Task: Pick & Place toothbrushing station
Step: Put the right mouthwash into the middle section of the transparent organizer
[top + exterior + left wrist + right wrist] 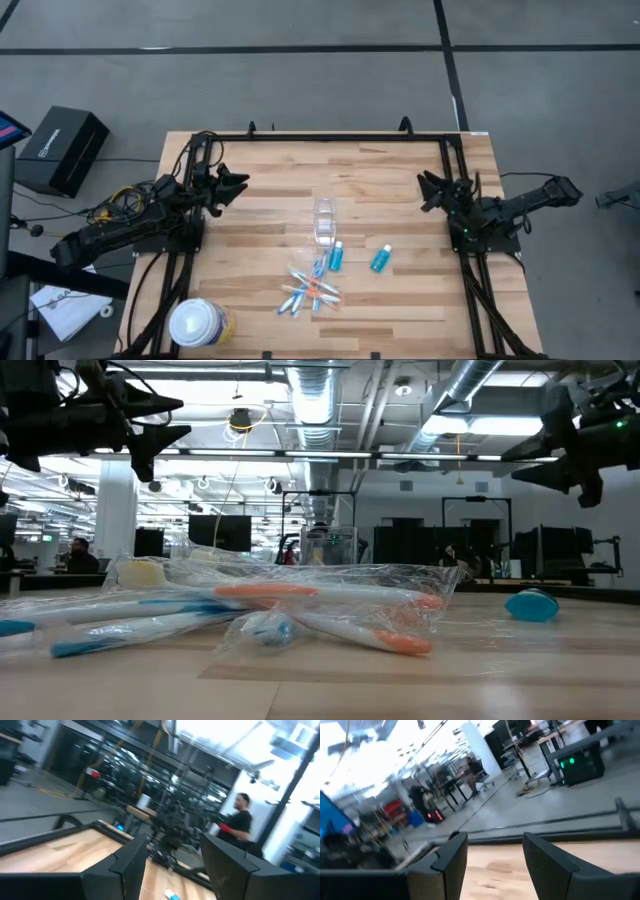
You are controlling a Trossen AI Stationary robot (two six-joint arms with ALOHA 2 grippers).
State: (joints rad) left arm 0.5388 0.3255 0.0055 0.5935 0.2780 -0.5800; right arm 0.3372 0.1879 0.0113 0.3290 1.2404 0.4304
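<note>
High view shows the left gripper (236, 187) with its fingers spread apart and holding nothing, raised over the table's left side; bare wood lies between it and the clear cup (324, 222) at mid-table. The right gripper (428, 190) is likewise parted and empty, over the right side, with open board between it and the nearer blue tube (380, 259). A second blue tube (335, 257) sits just below the cup. The toothbrushes (310, 288) lie in a loose pile toward the front edge, apart from both grippers. Both arms reach inward from the table's (270, 165) side edges, wrists lifted. A white-topped container (196, 324) stands at the front left corner. In the left wrist view a person (241, 822) stands in the room beyond.
</note>
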